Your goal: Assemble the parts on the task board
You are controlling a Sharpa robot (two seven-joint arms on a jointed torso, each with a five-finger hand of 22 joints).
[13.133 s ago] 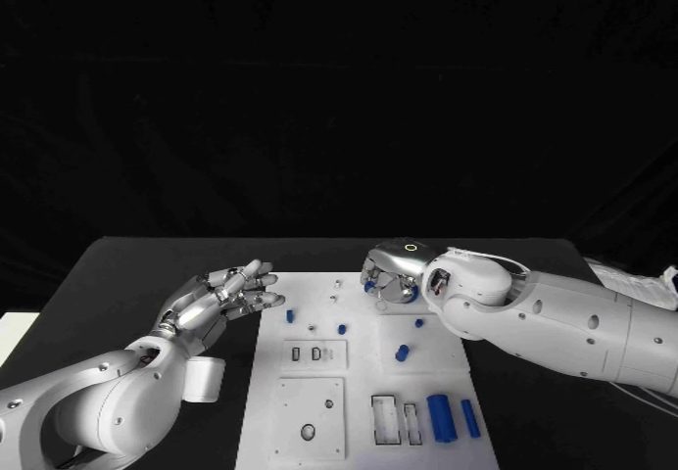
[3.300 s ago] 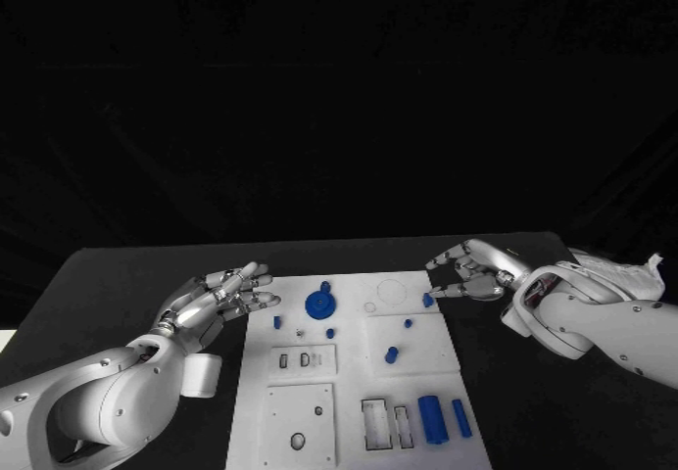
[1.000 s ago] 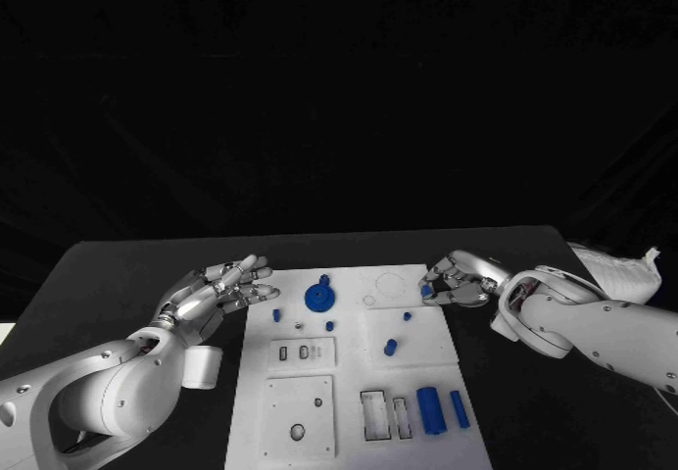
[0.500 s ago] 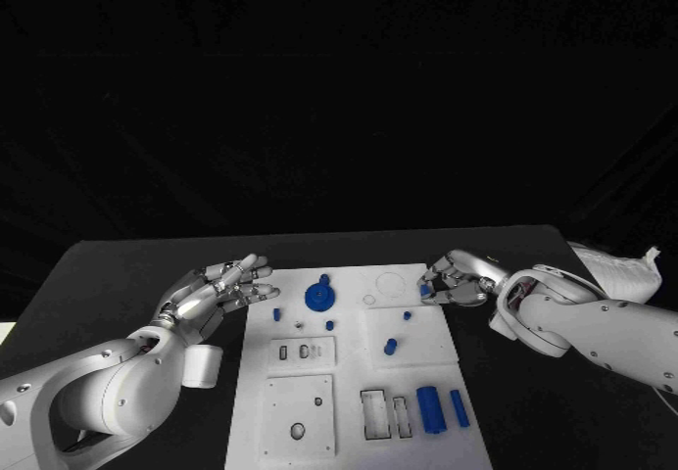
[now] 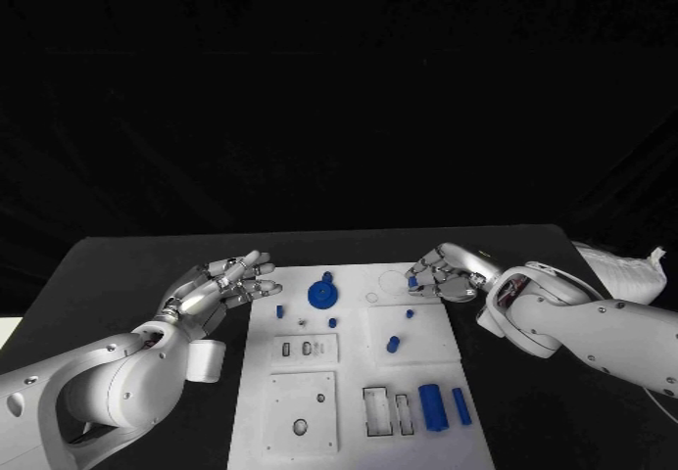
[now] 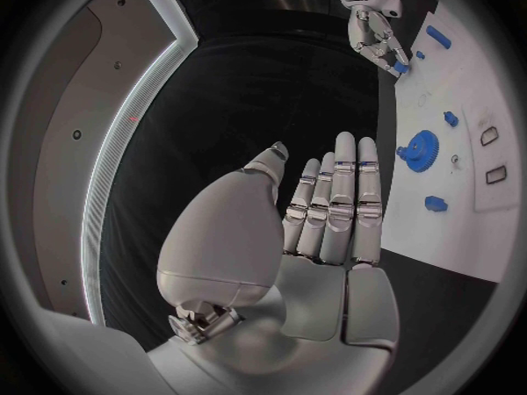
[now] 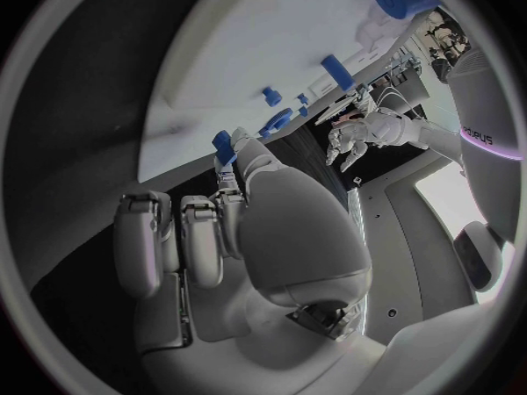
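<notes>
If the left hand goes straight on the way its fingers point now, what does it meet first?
Probably the blue gear on the task board; the left hand points toward it, but its height above the board is unclear.

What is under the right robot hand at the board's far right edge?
A small blue peg shows between the right robot hand's fingertips, over the white plastic task board. The fingers cover the board directly beneath, so any hole there is hidden.

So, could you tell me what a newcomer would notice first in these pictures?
Probably the white task board mid-table, dotted with blue parts, the blue gear near its far edge standing out. Then the right hand pinching a small blue part over the far right corner, while the left hand hovers open beside the board.
</notes>
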